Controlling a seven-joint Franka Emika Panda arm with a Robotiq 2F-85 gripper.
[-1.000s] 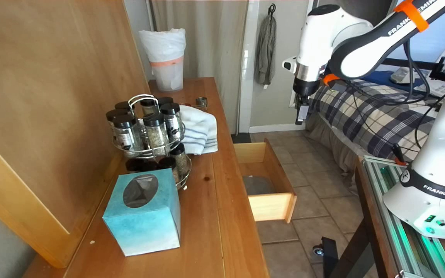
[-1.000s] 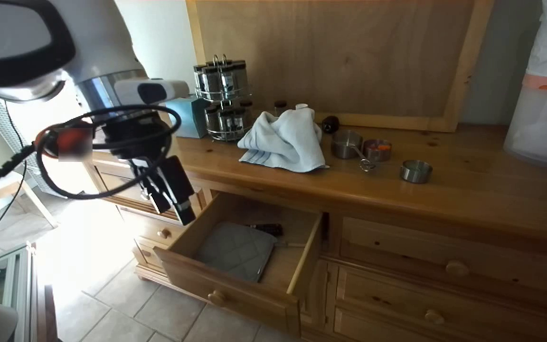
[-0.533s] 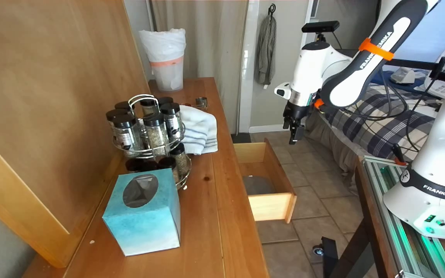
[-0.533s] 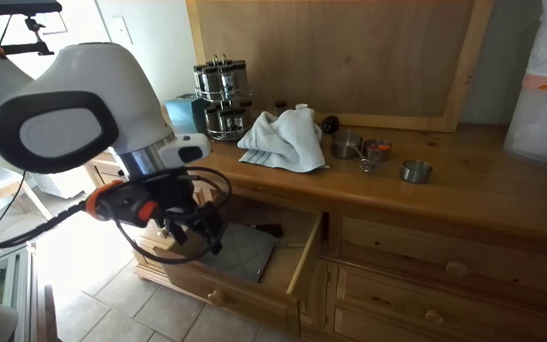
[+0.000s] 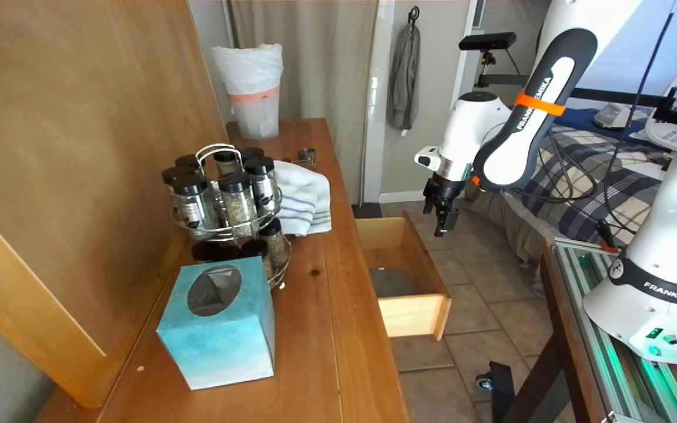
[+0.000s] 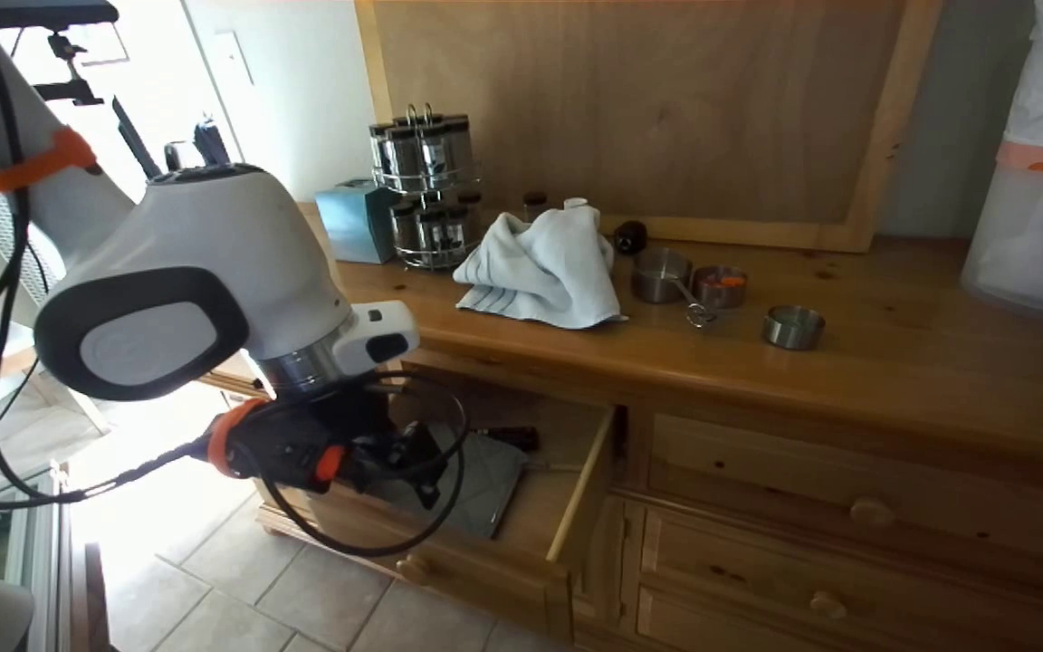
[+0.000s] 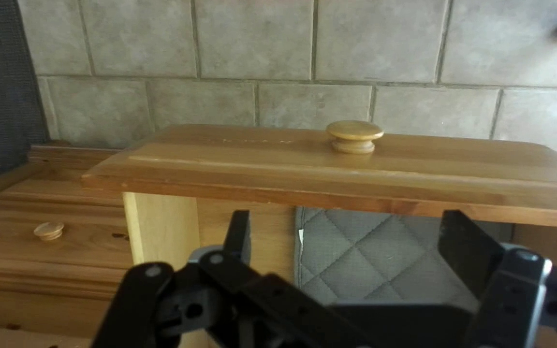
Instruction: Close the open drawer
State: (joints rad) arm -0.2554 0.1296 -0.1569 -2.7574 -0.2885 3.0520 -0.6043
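Note:
The drawer is pulled out of the wooden dresser. Its front panel shows in both exterior views [image 5: 428,273] [image 6: 494,580] and in the wrist view [image 7: 269,166]. A round wooden knob [image 7: 354,137] sits on the panel's outer face; it also shows in an exterior view [image 6: 413,568]. My gripper [image 7: 346,217] is open and empty, its two fingers wide apart. In the exterior views the gripper [image 5: 436,223] [image 6: 395,475] hangs tilted, above the drawer near its front, with no contact seen. A cable and the arm hide part of the fingers and drawer in an exterior view.
A grey quilted pad [image 7: 370,256] and a dark object [image 6: 512,437] lie in the drawer. On the dresser top [image 6: 712,371] are a towel [image 6: 549,267], a spice rack [image 6: 431,195], a tissue box [image 5: 221,329] and metal cups [image 6: 793,327]. A cable loop hangs by the gripper.
The arm has lowered and the gripper has come down toward the drawer, tilting more. It has moved rightward and down in an exterior view. The drawer has not moved.

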